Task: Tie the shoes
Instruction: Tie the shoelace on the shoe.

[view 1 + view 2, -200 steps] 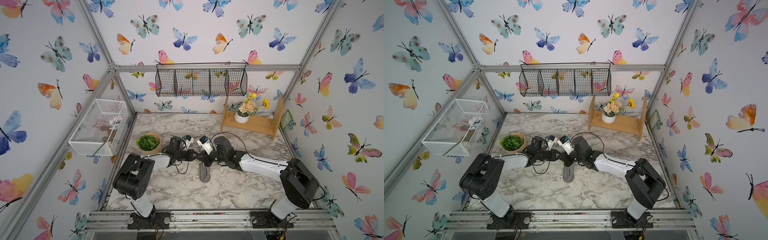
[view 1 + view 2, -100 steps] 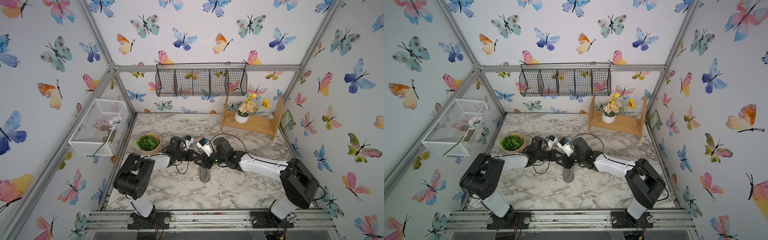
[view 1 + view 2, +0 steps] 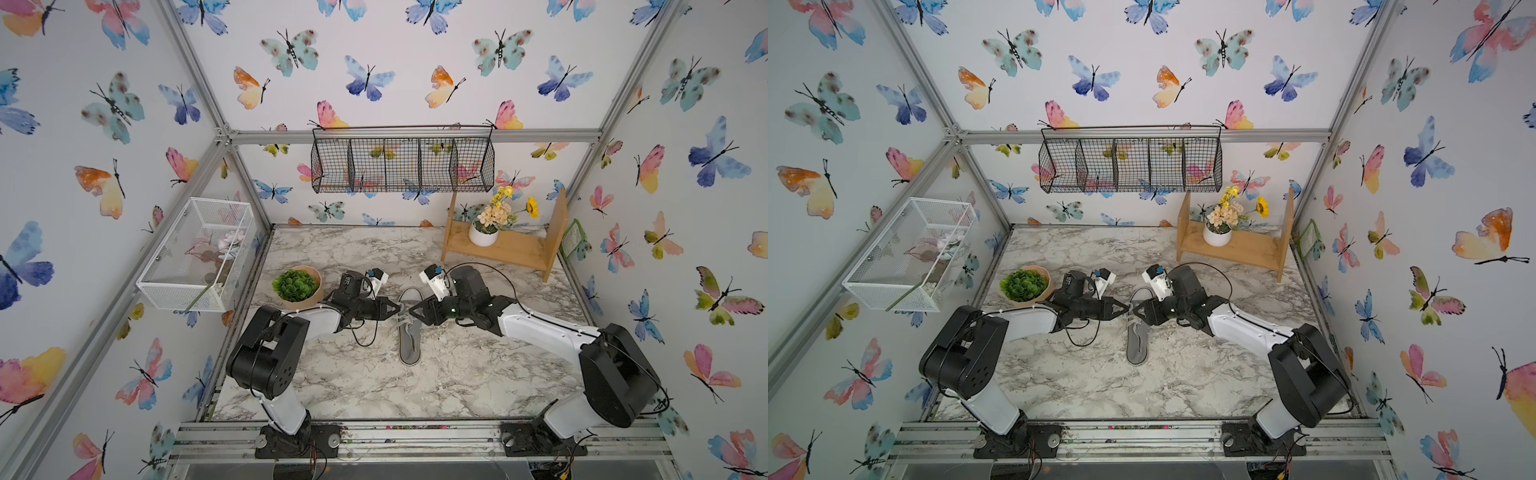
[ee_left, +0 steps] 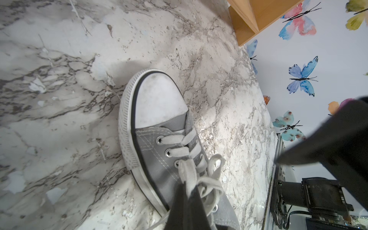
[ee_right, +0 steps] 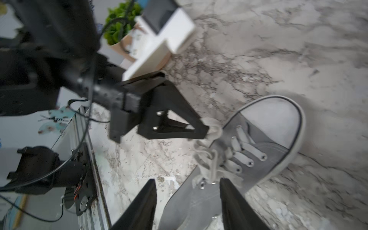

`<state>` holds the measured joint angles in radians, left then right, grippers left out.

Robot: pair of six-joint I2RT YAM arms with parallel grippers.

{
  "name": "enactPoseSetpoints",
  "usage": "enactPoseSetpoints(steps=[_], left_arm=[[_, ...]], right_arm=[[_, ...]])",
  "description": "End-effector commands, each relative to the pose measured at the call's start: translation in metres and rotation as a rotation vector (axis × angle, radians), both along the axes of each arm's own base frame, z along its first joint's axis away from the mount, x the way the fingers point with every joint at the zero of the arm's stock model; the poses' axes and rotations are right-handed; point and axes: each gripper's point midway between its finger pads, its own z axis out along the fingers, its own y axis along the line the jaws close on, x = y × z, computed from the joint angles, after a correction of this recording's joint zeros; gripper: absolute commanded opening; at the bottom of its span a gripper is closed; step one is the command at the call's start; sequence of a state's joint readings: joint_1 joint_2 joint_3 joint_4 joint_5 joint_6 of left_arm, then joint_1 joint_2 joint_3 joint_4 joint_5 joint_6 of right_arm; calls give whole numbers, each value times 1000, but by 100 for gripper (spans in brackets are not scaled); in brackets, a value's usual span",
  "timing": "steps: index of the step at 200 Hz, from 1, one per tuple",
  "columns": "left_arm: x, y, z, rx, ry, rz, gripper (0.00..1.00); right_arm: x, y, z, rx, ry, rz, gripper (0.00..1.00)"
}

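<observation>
Plenty of bare tabletop (image 3: 457,374) by the arm bases. Plant pot (image 3: 296,286) crowds the left, wooden shelf (image 3: 507,249) blocks back right, and both pincers hog the shoe (image 3: 409,349).

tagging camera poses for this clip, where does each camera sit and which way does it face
Top views: high above the arm bases, facing down toward the back wall; both arms, left gripper and right gripper at the shoe.
Left wrist: on the left arm, facing the toe cap past its shut fingers pinching a lace.
Right wrist: on the right arm, facing the shoe between its open fingers.
Shared by both wrists: the shoe.
</observation>
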<state>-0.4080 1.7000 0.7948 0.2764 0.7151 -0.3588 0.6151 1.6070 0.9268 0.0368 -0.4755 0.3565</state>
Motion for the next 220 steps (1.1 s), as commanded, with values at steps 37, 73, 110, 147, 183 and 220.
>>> enactPoseSetpoints(steps=[37,73,110,147,183,220], left_arm=[[-3,-5,6,-16,-9,-37,0],[-5,-5,7,-17,-12,-41,0],[-5,-5,6,-17,-10,-42,0],[-5,-5,8,-17,-14,-41,0],[-6,-5,6,-16,-10,-41,0],[-7,0,7,-7,-11,-14,0]], right_arm=[[5,21,-24,112,223,-29,53],[0,23,-32,136,249,-18,46],[3,24,-35,136,248,-23,36],[5,25,-40,131,255,-28,25],[7,22,-41,115,238,-46,9],[16,0,-54,-18,169,-140,3]])
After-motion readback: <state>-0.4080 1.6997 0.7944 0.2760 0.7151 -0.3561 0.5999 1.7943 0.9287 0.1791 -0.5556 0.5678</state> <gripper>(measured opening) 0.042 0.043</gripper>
